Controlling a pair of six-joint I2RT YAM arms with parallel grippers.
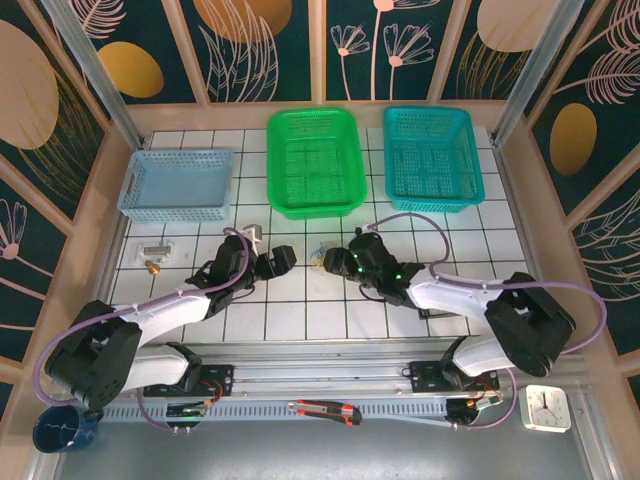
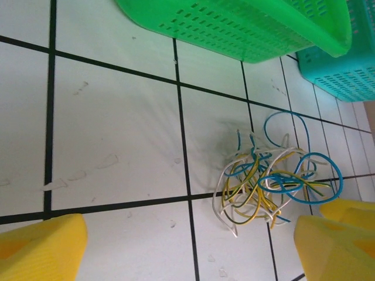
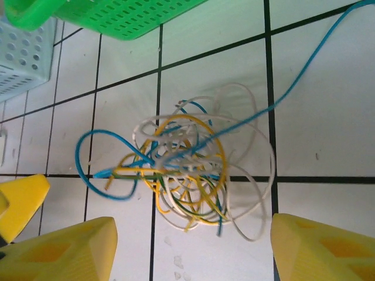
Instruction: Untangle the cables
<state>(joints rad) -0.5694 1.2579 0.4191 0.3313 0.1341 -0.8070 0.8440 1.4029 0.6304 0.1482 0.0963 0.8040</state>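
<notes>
The cables (image 3: 186, 170) lie as one tangled bundle of yellowish-green, blue and whitish loops on the white tiled table (image 1: 290, 320). In the top view the bundle (image 1: 322, 258) sits between the two grippers. My right gripper (image 3: 193, 252) is open, its yellow fingers (image 3: 322, 249) spread just short of the bundle and touching nothing. One blue strand (image 3: 304, 76) trails off to the upper right. My left gripper (image 2: 187, 252) is also open, with the tangle (image 2: 269, 181) lying ahead and to the right of its fingers (image 2: 41, 249). From above, the left gripper (image 1: 280, 260) and right gripper (image 1: 338, 262) face each other.
Three baskets line the back: light blue (image 1: 178, 183), green (image 1: 314, 160) and teal (image 1: 432, 157). A small metal part (image 1: 152, 250) and a brass piece (image 1: 150, 266) lie at the left. A box cutter (image 1: 325, 410) and a clock (image 1: 547, 407) rest by the arm bases.
</notes>
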